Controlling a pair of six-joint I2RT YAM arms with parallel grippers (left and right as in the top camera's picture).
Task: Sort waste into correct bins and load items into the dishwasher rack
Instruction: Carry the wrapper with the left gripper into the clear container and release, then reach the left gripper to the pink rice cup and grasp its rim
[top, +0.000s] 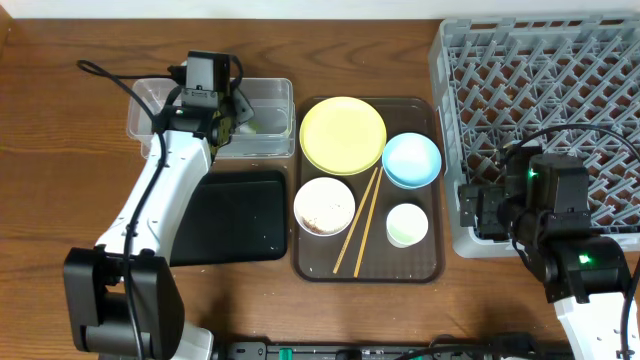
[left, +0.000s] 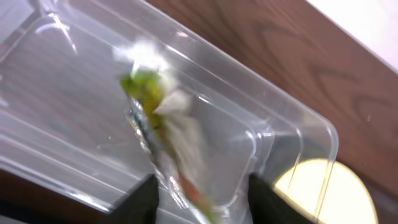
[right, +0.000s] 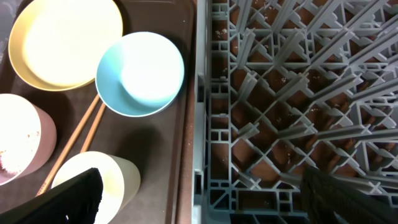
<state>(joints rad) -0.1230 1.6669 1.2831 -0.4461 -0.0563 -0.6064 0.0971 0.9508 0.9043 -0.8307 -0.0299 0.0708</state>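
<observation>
My left gripper (top: 232, 120) hangs over the clear tub (top: 270, 92). In the left wrist view its fingers (left: 202, 202) are spread open, and the blurred green-and-white wrapper (left: 155, 112) lies loose between them over the tub floor (left: 68, 93). The black tub (top: 235, 215) sits in front of the clear one. The yellow plate (top: 342, 133), blue bowl (top: 411, 159), white bowl (top: 324, 205) with speckled food bits, pale cup (top: 406, 224) and chopsticks (top: 360, 225) are on the brown tray. My right gripper (top: 480, 210) is open and empty over the grey rack's (top: 540, 80) left wall, beside the cup (right: 112, 177).
The brown tray (top: 425, 265) lies between the tubs and the rack, its right edge close to the rack wall (right: 198, 124). Bare wooden table (top: 60, 150) lies to the left. A black cable (top: 110, 80) runs from the left arm.
</observation>
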